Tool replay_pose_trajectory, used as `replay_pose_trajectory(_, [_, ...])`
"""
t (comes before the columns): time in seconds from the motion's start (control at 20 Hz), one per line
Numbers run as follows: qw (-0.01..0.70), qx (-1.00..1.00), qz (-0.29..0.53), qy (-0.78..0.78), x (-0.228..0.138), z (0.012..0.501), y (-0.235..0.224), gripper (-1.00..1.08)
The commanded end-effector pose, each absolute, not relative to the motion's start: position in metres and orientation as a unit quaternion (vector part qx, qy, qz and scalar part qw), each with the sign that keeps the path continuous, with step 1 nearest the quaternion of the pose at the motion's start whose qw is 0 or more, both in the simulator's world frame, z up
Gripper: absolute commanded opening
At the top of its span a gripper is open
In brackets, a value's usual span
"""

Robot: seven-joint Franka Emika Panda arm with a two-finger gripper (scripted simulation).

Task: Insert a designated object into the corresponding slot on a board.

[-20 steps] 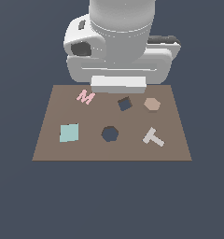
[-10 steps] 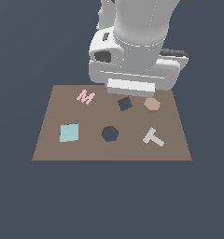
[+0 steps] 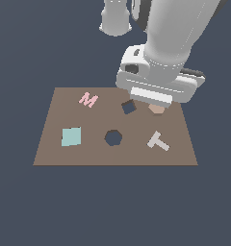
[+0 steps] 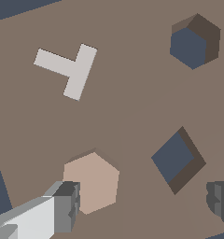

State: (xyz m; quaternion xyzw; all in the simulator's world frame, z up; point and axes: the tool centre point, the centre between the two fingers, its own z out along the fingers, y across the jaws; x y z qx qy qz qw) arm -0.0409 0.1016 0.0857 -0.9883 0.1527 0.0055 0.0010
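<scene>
Gripper (image 4: 142,207): jaws spread, nothing held, over the board's (image 3: 55,144) far edge.
Tan hexagon (image 4: 91,182): flat, beside one finger (image 4: 65,205).
Hexagon slot (image 3: 113,138): at 1 o'clock from it in the wrist view, bare board between.

Place: we see a simulated test scene, not a home, kitchen or workshop.
Surroundings: we find only a flat, uniform dark blue-grey backdrop on all sides, with no walls, furniture or floor texture.
Work surface: we see a large flat brown rectangular board (image 3: 55,144) that lies alone on that backdrop.
Shapes: we note the pink M-shaped piece (image 3: 88,100), pale teal square piece (image 3: 71,136) and grey T-shaped piece (image 3: 158,141), all plain, untextured solids.
Cut-outs: we see a dark navy hexagonal hole (image 3: 113,138) and a dark tilted square hole (image 3: 129,107) with crisp, rendered edges.
Machine: we see a smooth white robot arm (image 3: 165,53), evenly shaded like computer graphics.
</scene>
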Motion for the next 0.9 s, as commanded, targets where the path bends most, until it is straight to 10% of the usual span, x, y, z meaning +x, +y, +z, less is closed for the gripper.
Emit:
replay_pose_trajectory(0.0, [0.001, -0.985, 0.004, 0.171, -0.043, 0.076, 0.113, 1.00])
replay_pose_trajectory(0.85, [0.000, -0.976, 0.000, 0.217, -0.043, 0.050, 0.145, 1.00])
